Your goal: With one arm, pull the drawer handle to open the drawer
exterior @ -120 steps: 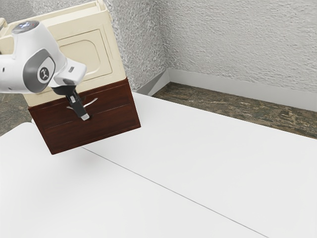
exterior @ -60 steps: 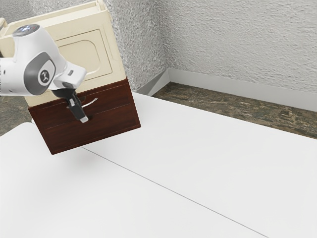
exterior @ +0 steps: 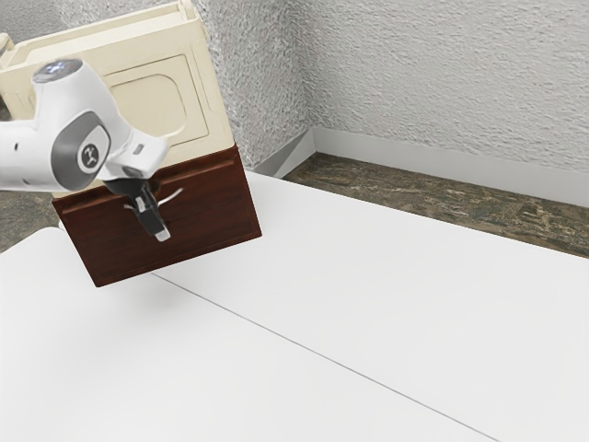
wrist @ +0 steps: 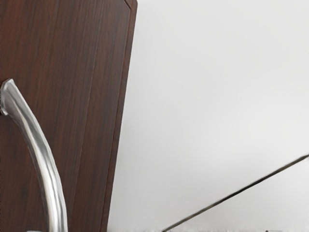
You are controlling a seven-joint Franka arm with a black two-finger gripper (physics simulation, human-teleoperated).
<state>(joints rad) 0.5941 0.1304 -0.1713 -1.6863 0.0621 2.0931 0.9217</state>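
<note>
Your gripper (exterior: 163, 235) and the silver handle (wrist: 44, 157) have shifted slightly outward from the cream cabinet (exterior: 164, 103), so the drawer (exterior: 207, 210) beneath it is likely starting to open; keep pulling away from that cabinet, though you cannot tell whether your grip is wide or narrow.

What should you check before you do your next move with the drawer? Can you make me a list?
1. Handle in sight: ok, the silver handle curves across the wrist view.
2. Gripper near the handle: ok, my gripper is at the drawer front, partly covering the handle in the exterior view.
3. Handle joined to the drawer: ok at the one end that the wrist view shows meeting the wood.
4. Gripper holding the handle tight: cannot tell.
5. Drawer wide open: not ok, I see no wide opening above its front.
</note>
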